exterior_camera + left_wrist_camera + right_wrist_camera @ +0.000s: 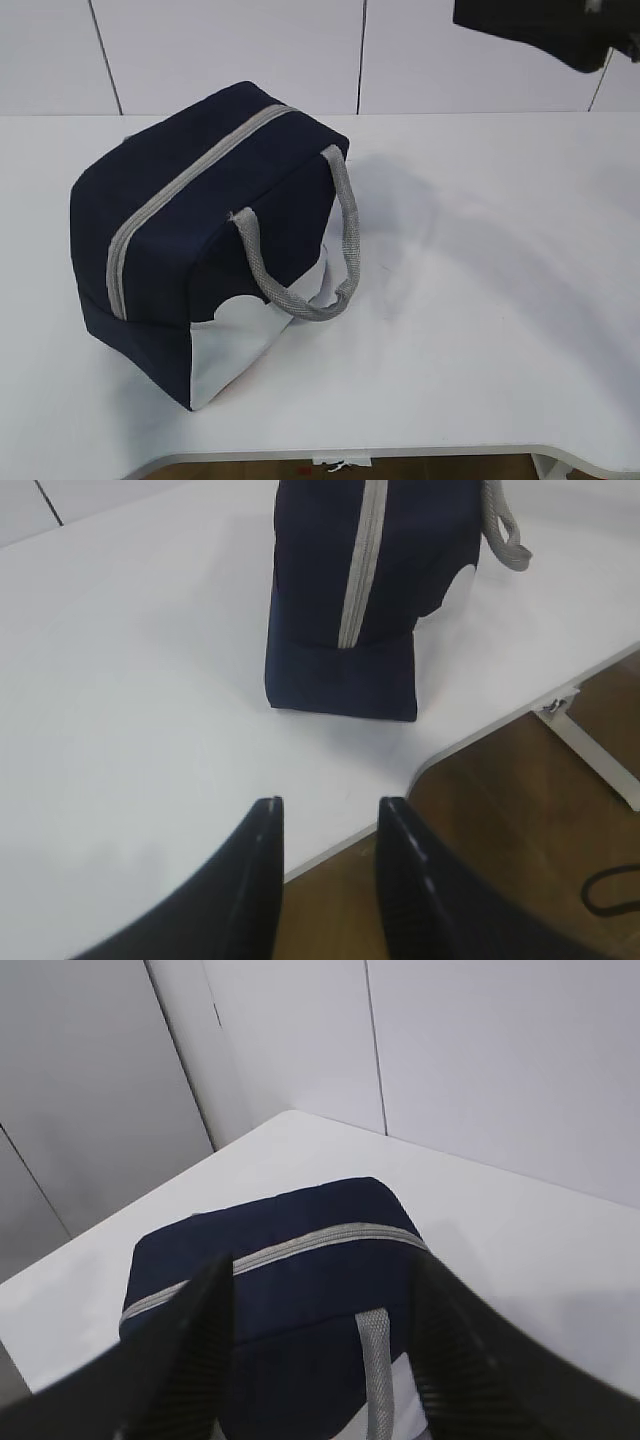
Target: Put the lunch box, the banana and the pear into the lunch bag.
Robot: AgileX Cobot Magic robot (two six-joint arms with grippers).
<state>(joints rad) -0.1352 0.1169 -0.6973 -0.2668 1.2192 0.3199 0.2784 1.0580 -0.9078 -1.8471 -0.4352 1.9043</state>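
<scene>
My left gripper [325, 815] hangs well above the near table edge with its jaws parted and nothing between them, pointing at the end panel of the lunch bag [345, 630], which sits a little way off. My right gripper [320, 1290] is up high, fingers spread wide and empty, looking down on the bag's top; in the exterior view only a dark piece of that arm shows at the upper right corner.

The lunch bag [215, 240] stands on the white table [480, 300], left of centre, its grey zipper [180, 190] running closed along the top as far as I can see, one grey handle [340, 240] drooping down the front face. I see no lunch box, banana or pear in any view.

I judge either that nothing is packed and the items lie out of view, or that the bag is already filled and zipped; I cannot tell which. If it is the start, the next move calls for pinning the bag with one gripper and drawing the zipper open with the other.
</scene>
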